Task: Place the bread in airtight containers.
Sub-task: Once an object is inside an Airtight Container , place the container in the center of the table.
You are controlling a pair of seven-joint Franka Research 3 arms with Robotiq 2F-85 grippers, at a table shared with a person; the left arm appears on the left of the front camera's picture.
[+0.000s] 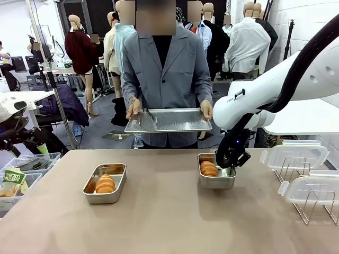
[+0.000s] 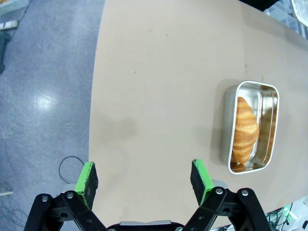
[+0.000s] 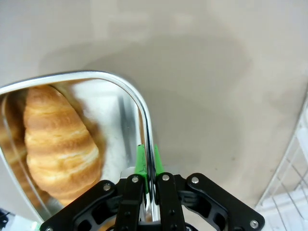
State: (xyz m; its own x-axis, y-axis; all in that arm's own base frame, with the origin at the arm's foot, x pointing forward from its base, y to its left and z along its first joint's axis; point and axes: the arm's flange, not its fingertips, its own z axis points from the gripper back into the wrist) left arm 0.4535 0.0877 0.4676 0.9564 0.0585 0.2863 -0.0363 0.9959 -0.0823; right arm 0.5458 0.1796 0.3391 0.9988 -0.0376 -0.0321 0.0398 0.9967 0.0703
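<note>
The brown desk (image 1: 169, 227) has one shiny tin on it and one just above it. The left tin (image 1: 100, 199) holds the left roll (image 1: 105, 183). The right tin (image 1: 214, 183) holds the right roll (image 1: 208, 169). The right gripper (image 3: 148, 156) is pinched tight on the right tin's rim. The left gripper (image 2: 144, 175) is wide open and holds nothing. It hangs over the desk's edge and the grey floor (image 2: 43, 86). On the far side, a person holds a tray (image 1: 169, 121).

Perforated steel tray (image 1: 175, 123) beyond the tan table (image 1: 169, 222) — wire racks (image 1: 317, 203) at right, plastic bins (image 1: 47, 157) left.
</note>
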